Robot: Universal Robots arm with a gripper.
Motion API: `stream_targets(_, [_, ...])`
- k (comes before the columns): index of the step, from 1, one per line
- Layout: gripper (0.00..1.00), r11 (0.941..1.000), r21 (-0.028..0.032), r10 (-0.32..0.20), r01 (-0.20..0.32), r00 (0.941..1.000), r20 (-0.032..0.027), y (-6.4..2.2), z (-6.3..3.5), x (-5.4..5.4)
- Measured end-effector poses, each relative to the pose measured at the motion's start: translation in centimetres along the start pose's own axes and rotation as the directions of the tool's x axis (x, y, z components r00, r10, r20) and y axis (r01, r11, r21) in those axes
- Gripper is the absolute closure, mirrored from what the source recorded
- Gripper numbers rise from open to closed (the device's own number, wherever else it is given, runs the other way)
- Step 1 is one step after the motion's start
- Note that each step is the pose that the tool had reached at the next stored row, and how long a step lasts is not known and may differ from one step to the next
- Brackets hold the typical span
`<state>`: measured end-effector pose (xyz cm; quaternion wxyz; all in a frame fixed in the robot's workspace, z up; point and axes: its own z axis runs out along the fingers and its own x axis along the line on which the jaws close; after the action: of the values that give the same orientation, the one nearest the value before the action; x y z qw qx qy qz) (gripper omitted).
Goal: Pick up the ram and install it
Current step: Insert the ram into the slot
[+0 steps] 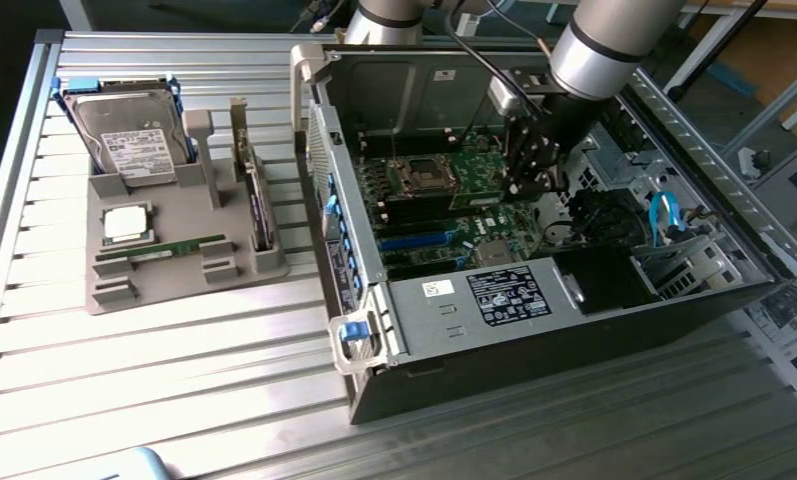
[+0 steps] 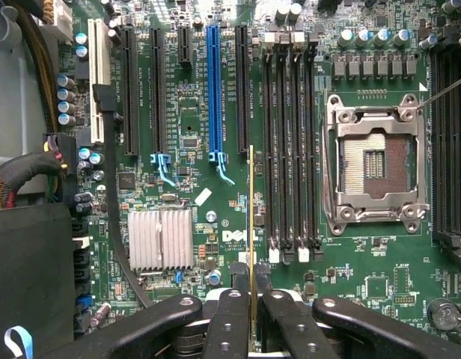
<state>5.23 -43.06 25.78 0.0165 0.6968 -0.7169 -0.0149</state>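
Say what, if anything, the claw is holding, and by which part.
The claw holds the thin memory stick, seen edge-on. Its fingers pinch the stick's two flat faces near the middle of its length.

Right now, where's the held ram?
In the wrist view, the ram is clamped in the gripper over the motherboard, beside the black memory slots.

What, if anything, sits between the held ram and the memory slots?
Nothing visible. The gripper holds the ram edge-on over the motherboard, beside the empty black slots; no cable crosses them.
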Motion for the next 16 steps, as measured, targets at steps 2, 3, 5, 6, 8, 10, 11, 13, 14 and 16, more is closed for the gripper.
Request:
stream_targets(2, [0.87, 1.0000, 0.0000, 0.000, 0.000, 1.0000, 0.0000, -0.01, 0.11, 0.00])
stream_targets(3, [0.87, 1.0000, 0.0000, 0.000, 0.000, 1.0000, 0.0000, -0.01, 0.16, 0.00])
stream_targets(5, [0.87, 1.0000, 0.0000, 0.000, 0.000, 1.0000, 0.0000, -0.01, 0.24, 0.00])
stream_targets(6, [0.87, 1.0000, 0.0000, 0.000, 0.000, 1.0000, -0.0001, -0.01, 0.28, 0.00])
stream_targets(8, [0.87, 1.0000, 0.0000, 0.000, 0.000, 1.0000, 0.0000, -0.02, 0.36, 0.00])
stream_targets(10, [0.87, 1.0000, 0.0000, 0.000, 0.000, 1.0000, 0.0000, -0.02, 0.45, 0.00])
stream_targets(11, [0.87, 1.0000, 0.0000, 0.000, 0.000, 1.0000, 0.0000, -0.02, 0.50, 0.00])
stream_targets(13, [0.87, 1.0000, 0.0000, 0.000, 0.000, 1.0000, 0.0000, -0.03, 0.58, 0.00])
stream_targets(14, [0.87, 1.0000, 0.0000, 0.000, 0.000, 1.0000, 0.0000, -0.03, 0.62, 0.00])
stream_targets(16, [0.87, 1.0000, 0.0000, 0.000, 0.000, 1.0000, 0.0000, -0.03, 0.74, 0.00])
